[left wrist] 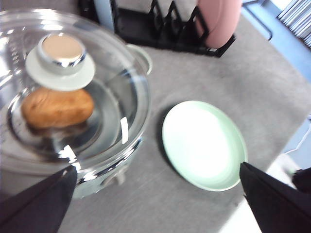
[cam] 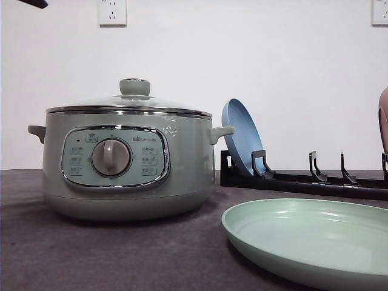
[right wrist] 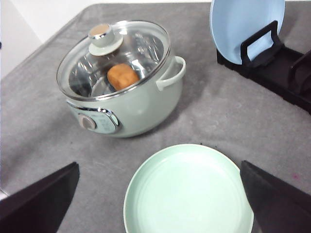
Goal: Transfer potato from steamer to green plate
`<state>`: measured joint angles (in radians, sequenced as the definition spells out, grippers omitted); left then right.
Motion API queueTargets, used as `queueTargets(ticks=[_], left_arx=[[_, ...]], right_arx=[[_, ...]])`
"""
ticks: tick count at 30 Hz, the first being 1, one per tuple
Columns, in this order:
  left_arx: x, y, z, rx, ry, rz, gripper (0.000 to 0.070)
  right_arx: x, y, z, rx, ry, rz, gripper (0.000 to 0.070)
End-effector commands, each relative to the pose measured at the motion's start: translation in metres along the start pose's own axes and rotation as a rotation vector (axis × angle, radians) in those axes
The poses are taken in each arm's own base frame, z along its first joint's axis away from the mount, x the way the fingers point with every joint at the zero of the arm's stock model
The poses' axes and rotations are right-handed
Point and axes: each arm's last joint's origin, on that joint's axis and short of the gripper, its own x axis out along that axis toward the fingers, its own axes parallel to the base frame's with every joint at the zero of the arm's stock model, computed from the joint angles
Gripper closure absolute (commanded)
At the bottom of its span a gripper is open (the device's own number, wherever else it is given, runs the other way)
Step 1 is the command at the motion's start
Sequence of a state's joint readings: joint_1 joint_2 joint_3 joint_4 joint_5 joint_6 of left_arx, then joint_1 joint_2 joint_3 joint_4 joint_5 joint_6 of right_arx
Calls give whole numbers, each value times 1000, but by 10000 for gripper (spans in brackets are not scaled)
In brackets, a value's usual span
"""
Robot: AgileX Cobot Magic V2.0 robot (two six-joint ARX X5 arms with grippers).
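**Potato in the pot, lid on**

I start at the left side of the table. My steamer (cam: 127,163) sits there on the grey table (cam: 91,254). It is a big round pot, pale green, with a shiny frame around its dial (cam: 111,157). The glass lid (right wrist: 114,58) is on top, shut, and its green knob (cam: 134,86) sticks up in the middle.

I can see through the glass. The potato (left wrist: 57,108) lies inside the steamer, on the bottom, under the lid. It is orange-brown and on its side.

Next comes the green plate (cam: 315,242). It lies flat on the table, just beside the steamer, nearer the front edge. They do not touch. The plate has nothing on it.

Behind the plate, near the back edge, there is a black rack (cam: 303,179). A blue plate (right wrist: 245,26) stands up in its left slot. A pink thing (left wrist: 218,22) stands at the right end of the rack.

My left gripper (left wrist: 158,194) hangs over the steamer and the plate. Its jaws are wide apart and hold nothing. My right gripper (right wrist: 160,194) hangs over the green plate. Its jaws are wide apart too, and hold nothing.
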<state>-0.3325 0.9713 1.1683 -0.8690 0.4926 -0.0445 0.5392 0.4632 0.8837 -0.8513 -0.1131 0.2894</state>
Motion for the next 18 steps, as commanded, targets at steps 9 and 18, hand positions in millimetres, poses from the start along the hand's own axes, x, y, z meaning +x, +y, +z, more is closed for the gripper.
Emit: queueTargets(ticks=[9,18], left_arx=[[6,-4,48,25,74,81,30],[44,8,88,12,225,252,30]], right_arx=[[-4,5,12,-2,-111,42,0],[-4,5,13,-2,-117,43,0]])
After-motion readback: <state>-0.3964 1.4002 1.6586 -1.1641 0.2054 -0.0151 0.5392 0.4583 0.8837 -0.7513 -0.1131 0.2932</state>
